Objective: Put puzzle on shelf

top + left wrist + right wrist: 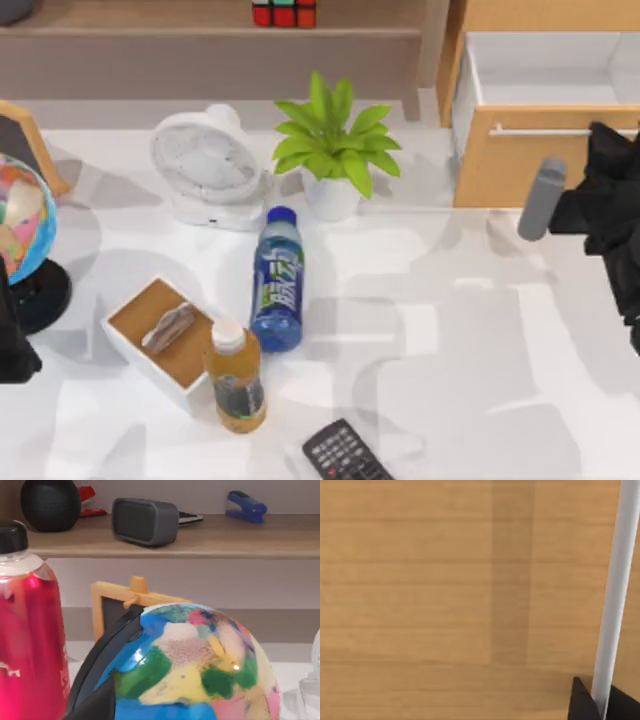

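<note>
Right pincer (pixel 612 190), at table's right edge in front of the drawer cabinet (pixel 530 150); finger state can't be told. Rt wrist view: cabinet's wood front w/ its metal bar handle (pixel 615 595) running just past the pincer tip. Left arm parked at left edge, beside the globe (pixel 22 218). Puzzle (pixel 284 12) sits on the shelf (pixel 150 22) at rear, above the plant (pixel 335 140). Mid-table: fan (pixel 205 160), blue bottle (pixel 277 280), orange bottle (pixel 234 378).

White fan (pixel 208 165), potted plant (pixel 332 148), 2 bottles (pixel 277 280), remote (pixel 345 454), globe (pixel 22 218)
</note>
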